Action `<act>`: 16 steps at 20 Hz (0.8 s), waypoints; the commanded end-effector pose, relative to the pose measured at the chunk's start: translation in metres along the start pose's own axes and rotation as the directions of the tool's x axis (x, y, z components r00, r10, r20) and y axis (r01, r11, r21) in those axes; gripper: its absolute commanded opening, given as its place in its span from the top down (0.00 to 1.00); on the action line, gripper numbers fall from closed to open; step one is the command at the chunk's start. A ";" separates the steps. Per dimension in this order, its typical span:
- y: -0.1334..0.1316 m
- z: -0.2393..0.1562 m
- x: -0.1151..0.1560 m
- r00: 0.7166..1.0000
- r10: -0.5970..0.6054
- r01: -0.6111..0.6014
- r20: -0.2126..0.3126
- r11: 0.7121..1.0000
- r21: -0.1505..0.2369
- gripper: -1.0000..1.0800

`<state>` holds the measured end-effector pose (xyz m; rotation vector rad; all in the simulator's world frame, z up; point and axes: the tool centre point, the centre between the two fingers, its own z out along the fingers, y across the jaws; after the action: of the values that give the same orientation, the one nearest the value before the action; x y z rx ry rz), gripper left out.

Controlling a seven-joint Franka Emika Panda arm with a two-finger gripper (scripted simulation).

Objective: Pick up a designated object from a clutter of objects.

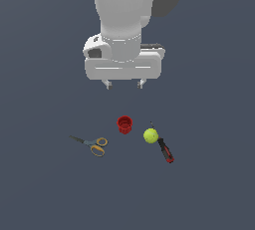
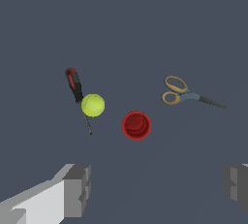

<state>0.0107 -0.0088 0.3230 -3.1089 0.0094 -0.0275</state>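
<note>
The gripper point(image 1: 124, 85) is seen in the upper middle of the exterior frame, carried below the white arm point(image 1: 130, 5). Its jaws are set wide apart and nothing is held between them. In the wrist view the two grey fingers point(image 2: 77, 189) are seen at opposite lower edges of the frame, with bare floor between them.

The cup point(image 1: 125, 124) is located near the centre of the exterior frame, below the gripper and well apart from it. It stands upright with its open mouth facing up; the red interior is visible in the wrist view point(image 2: 136, 125). It is not touched by any other item.

The ball point(image 1: 151, 135) is located just to the exterior view's right of the cup and slightly lower in the frame, with a clear gap between the two. The screwdriver point(image 1: 162, 146) lies flat and diagonal, its thin shaft passing under or against the ball and its red-and-black handle pointing to the lower right of the frame. Whether shaft and ball touch cannot be told.

The scissors point(image 1: 92, 144) lie flat to the exterior view's left of the cup, apart from it. The orange handles are turned toward the cup and the closed blades point to the left of the frame.

All items rest on a plain dark grey floor point(image 1: 45, 194).
</note>
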 end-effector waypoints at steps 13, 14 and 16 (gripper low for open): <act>-0.033 0.015 -0.004 0.998 -0.054 0.053 0.034 0.998 0.018 0.04; -0.032 0.014 -0.004 0.998 -0.055 0.054 0.033 0.998 0.018 0.04; -0.033 0.015 -0.004 0.998 -0.055 0.054 0.033 0.998 0.018 0.04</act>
<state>0.0074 0.0242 0.3095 -3.0917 -0.0755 0.0234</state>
